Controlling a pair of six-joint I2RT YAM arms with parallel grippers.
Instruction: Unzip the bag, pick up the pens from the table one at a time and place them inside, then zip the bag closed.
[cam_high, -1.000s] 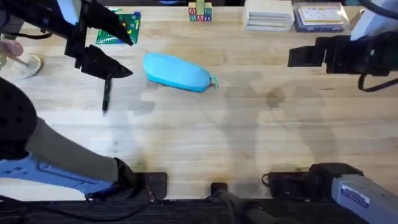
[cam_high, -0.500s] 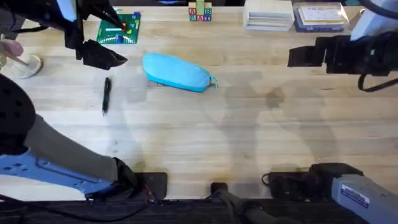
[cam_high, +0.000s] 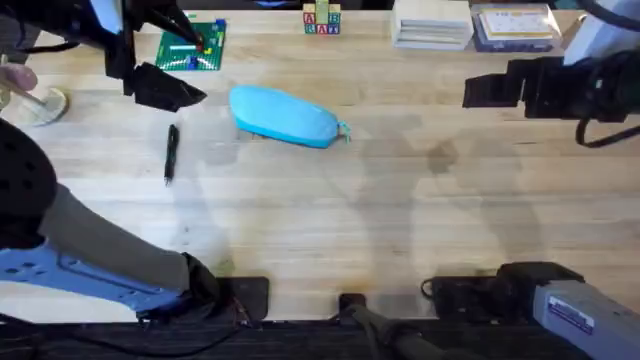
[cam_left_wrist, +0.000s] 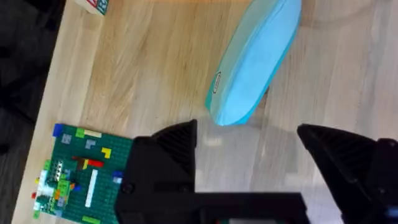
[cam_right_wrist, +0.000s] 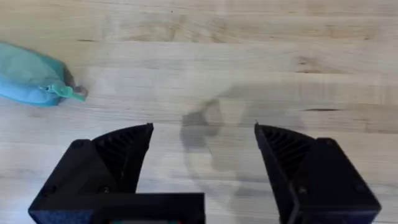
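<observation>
A second ago the black left gripper (cam_high: 165, 88) stood over the thin black stick pen (cam_high: 171, 152); it now hangs farther back, near the green building-brick plate (cam_high: 190, 46), with the pen lying bare on the light plank-grained wooden table (cam_high: 330, 220), where it has lain for the last half second. The left gripper's fingers are spread wide and hold nothing. The light blue soft fabric pouch (cam_high: 284, 116) lies unmoved just right of the pen, its zipper pull (cam_right_wrist: 69, 92) at its right end; whether the zipper is open cannot be told. The black right gripper (cam_high: 480, 92) hovers well apart at the far right, jaws wide and empty. Lettered blocks (cam_high: 321, 20) and flat boxes (cam_high: 432, 24) line the far edge, clear of the pouch.
</observation>
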